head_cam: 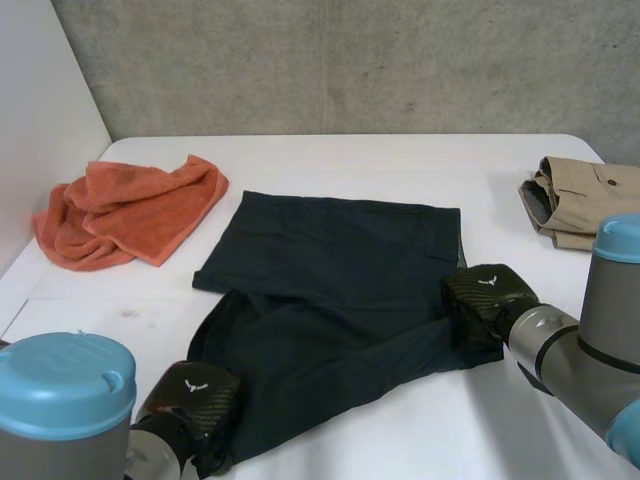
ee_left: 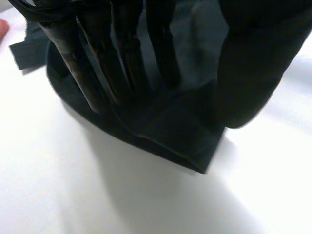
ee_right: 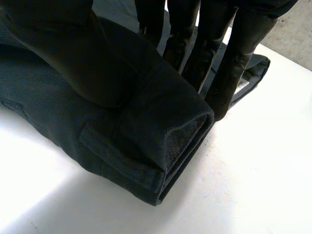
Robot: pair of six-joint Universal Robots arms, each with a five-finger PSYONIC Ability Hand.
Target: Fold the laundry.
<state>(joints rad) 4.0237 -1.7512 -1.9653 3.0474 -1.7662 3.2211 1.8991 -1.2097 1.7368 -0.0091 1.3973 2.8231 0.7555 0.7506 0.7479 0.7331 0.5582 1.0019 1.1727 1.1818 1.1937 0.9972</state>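
At the middle of the surface (head_cam: 330,160), the dark shorts (head_cam: 330,290) lay apparently mid-fold, with the left robot hand (head_cam: 190,400) and right robot hand (head_cam: 485,300) each clamped on a near corner. The beige garment (head_cam: 575,200) looked folded, while the orange towel (head_cam: 125,210) lay crumpled and judged outstanding.

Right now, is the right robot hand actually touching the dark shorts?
Touching. In the right wrist view the right robot hand pinches the folded edge of the dark shorts: thumb pressed on top, fingers behind the fold.

The shorts (head_cam: 335,290) are lying on the desk (head_cam: 400,430), the towel (head_cam: 125,210) sitting behind them at left, the folded trousers (head_cam: 580,200) resting behind at right, well apart.
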